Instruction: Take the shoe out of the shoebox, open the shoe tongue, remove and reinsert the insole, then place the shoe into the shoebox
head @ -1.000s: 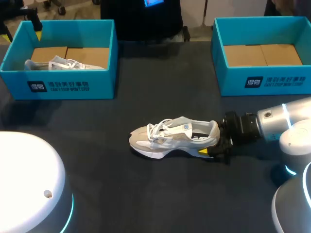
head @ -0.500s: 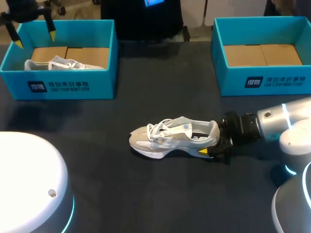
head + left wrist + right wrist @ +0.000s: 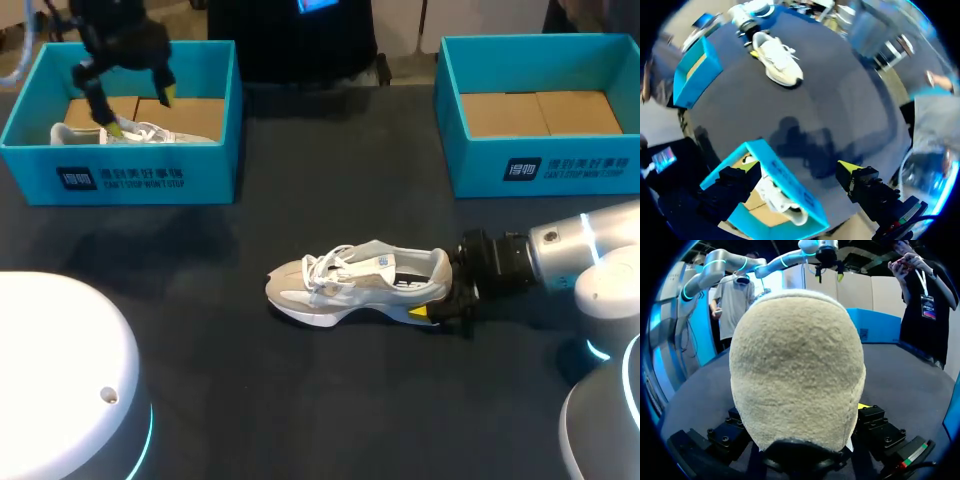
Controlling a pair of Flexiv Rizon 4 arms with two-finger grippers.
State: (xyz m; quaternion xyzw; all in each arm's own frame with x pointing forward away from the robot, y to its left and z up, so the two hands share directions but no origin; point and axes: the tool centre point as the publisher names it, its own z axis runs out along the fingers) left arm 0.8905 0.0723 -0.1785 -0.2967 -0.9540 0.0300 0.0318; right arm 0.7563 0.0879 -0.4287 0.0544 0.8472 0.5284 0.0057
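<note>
Head view: shoe [image 3: 355,283] sits sole-down at frame centre, heel clamped by the right gripper [image 3: 440,305] entering from the right; left gripper [image 3: 133,108], fingers spread wide, hangs over the upper-left shoebox [image 3: 150,175], which contains a second shoe [image 3: 150,133].

The shoe [image 3: 797,370] hides one of the right gripper's [image 3: 801,432] jaw tips; a shoebox [image 3: 120,176] wall half-hides another shoe [image 3: 135,131].
</note>
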